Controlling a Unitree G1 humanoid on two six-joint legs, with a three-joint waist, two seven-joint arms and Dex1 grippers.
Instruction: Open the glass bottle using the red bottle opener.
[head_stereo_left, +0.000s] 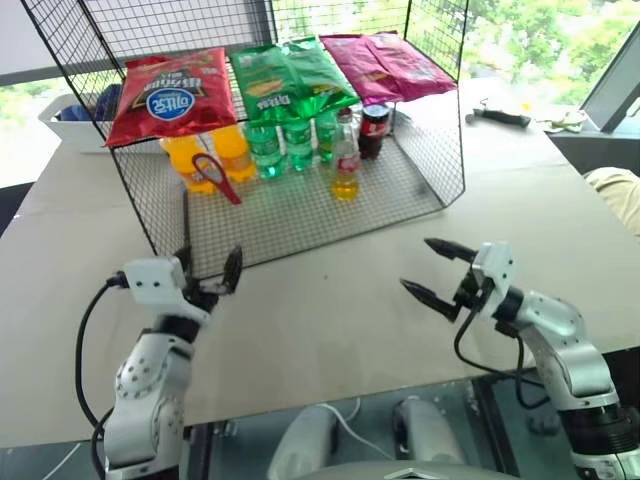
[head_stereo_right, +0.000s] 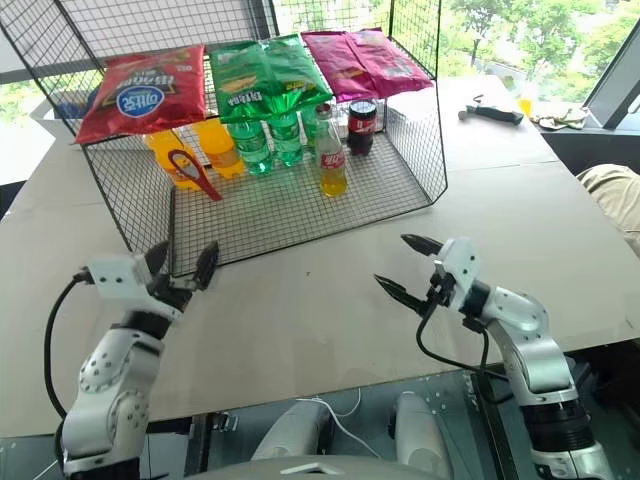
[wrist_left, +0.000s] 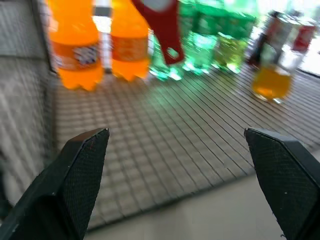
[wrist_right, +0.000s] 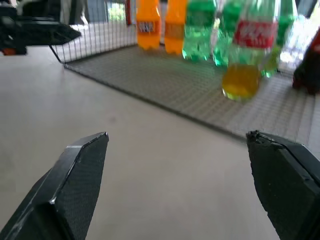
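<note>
The glass bottle (head_stereo_left: 345, 160) stood upright on the wire floor of the mesh rack (head_stereo_left: 300, 215), toward its near right part, just in front of the green plastic bottles (head_stereo_left: 282, 145) and left of a dark cola bottle (head_stereo_left: 374, 131). The red bottle opener (head_stereo_left: 216, 177) leaned against the orange soda bottles (head_stereo_left: 212, 155) at the rack's left, well apart from the glass bottle.

The left gripper (head_stereo_left: 208, 268) hovered over the bench (head_stereo_left: 330, 320) at the rack's near left edge, its jaws spread wide and holding nothing. The right gripper (head_stereo_left: 432, 268) hung over the bare bench near and to the right, jaws likewise wide apart and empty.

The bottle looked rigid, smooth and breakable, with most of its weight low in the yellow liquid; a grip around the labelled body would probably steady it best, leaving the neck and cap free. Glass would likely slip under a weak pinch and could tip on the wire floor. The opener seemed light, stiff and thin, best pinched by its flat handle so the ring head stays free.

The bottle's label was red with white lettering, too blurred to read. The chip bags (head_stereo_left: 170, 92) on top of the rack carried print, also not legible.
</note>
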